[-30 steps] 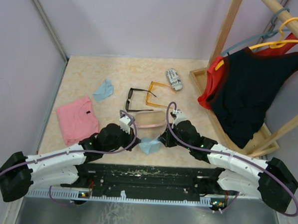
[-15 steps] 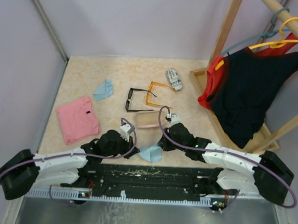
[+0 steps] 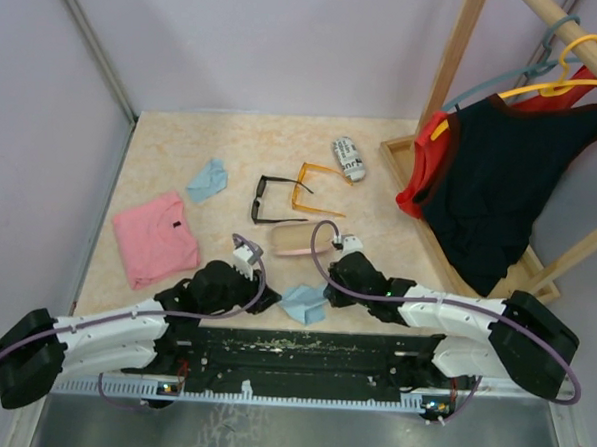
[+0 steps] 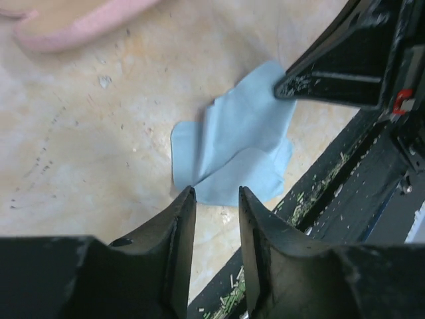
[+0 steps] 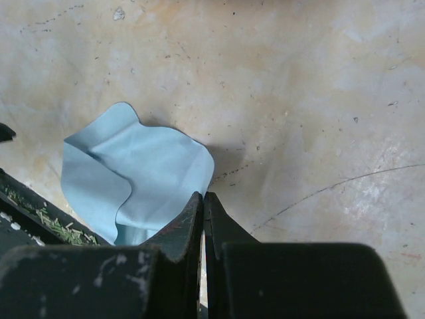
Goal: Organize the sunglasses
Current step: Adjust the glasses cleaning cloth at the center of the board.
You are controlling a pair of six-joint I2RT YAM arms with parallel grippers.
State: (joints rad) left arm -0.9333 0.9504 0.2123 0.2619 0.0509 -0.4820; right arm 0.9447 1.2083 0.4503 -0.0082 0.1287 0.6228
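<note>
The black-framed sunglasses point(image 3: 270, 198) and the orange-framed sunglasses point(image 3: 316, 184) lie unfolded side by side at mid-table, untouched. Both grippers are low near the front edge, on either side of a light blue cloth point(image 3: 302, 302). My left gripper point(image 3: 266, 293) point(image 4: 217, 191) is open by a narrow gap, empty, its tips just short of the cloth point(image 4: 232, 153). My right gripper point(image 3: 326, 290) point(image 5: 203, 195) is shut, its tips at the edge of the cloth point(image 5: 139, 166), with that edge pinched between them.
A pink oblong case point(image 3: 296, 238) lies open just behind the grippers. A printed case point(image 3: 349, 158) sits at the back, a second blue cloth point(image 3: 208, 179) and a pink shirt point(image 3: 156, 238) to the left. A wooden rack with hanging garments point(image 3: 481, 183) stands at the right.
Both arms have drawn back toward the near edge. The blue cloth came down with them and now lies partly on the table, its edge still held by my right gripper. My left gripper has opened.
</note>
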